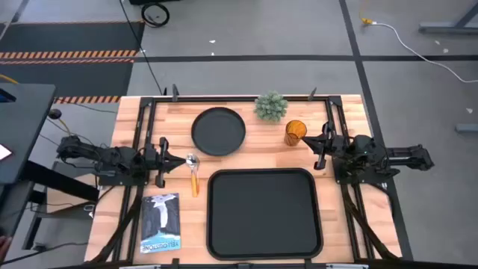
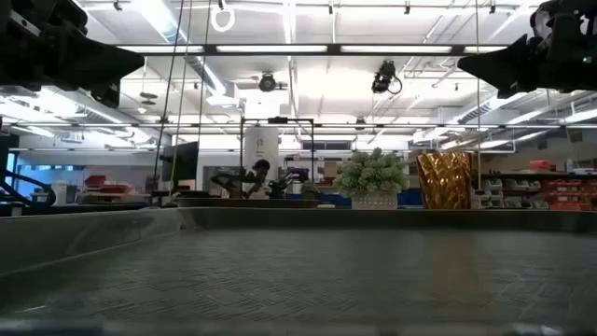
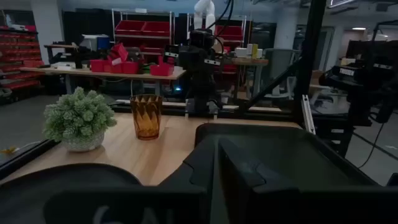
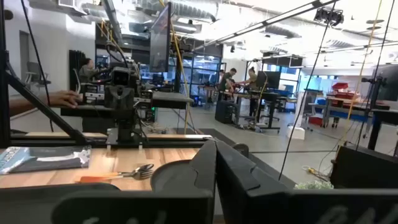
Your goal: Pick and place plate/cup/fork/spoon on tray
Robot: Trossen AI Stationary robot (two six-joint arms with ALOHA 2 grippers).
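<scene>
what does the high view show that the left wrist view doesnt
Only the high view shows the spoon and fork lying by the left end effector, the booklet at the table's left front, and the right end effector beside the cup. Only the left wrist view shows the room's shelves with red bins. Both show the cup, plant, plate and the empty tray.

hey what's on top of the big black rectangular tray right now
Nothing: the large black rectangular tray looks bare in the high view. The round black plate and amber tumbler stand on the wooden table beyond it.
</scene>
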